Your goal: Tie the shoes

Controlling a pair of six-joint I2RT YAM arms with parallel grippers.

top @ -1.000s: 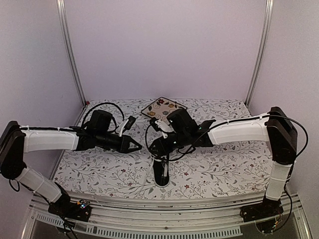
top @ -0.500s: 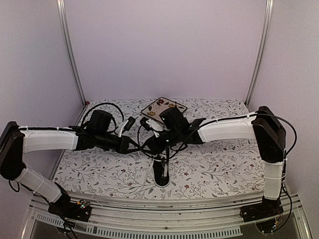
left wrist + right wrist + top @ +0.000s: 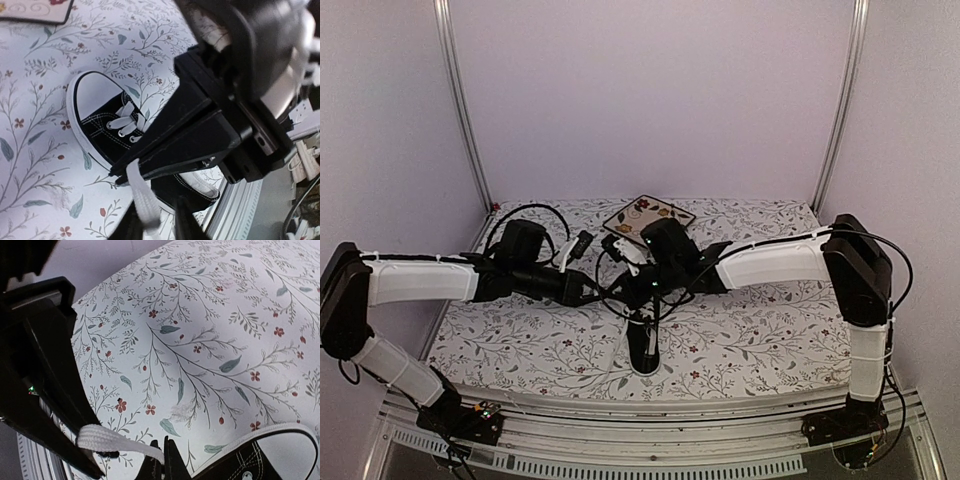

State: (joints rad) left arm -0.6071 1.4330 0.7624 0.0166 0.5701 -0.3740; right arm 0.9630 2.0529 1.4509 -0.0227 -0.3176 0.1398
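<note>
The shoe (image 3: 642, 345), a small black sneaker with a white toe cap, lies on the floral cloth near the front edge; it also shows in the left wrist view (image 3: 100, 120) and the right wrist view (image 3: 260, 460). Both grippers meet tip to tip just above it. A white lace (image 3: 142, 197) rises from the shoe between them. My right gripper (image 3: 165, 446) is shut on the lace (image 3: 100, 437), its black wedge-shaped fingers (image 3: 165, 145) pinching it. My left gripper (image 3: 155, 217) has its fingers slightly apart, the lace hanging loose between them against one finger.
A square floral-patterned plate (image 3: 648, 214) lies at the back of the cloth, behind the grippers. The table's metal front rail (image 3: 650, 455) runs just beyond the shoe's heel. Black cables loop over both wrists.
My right gripper moved left to meet the left gripper's tips and closed on the lace. The left gripper's fingers have parted a little.
</note>
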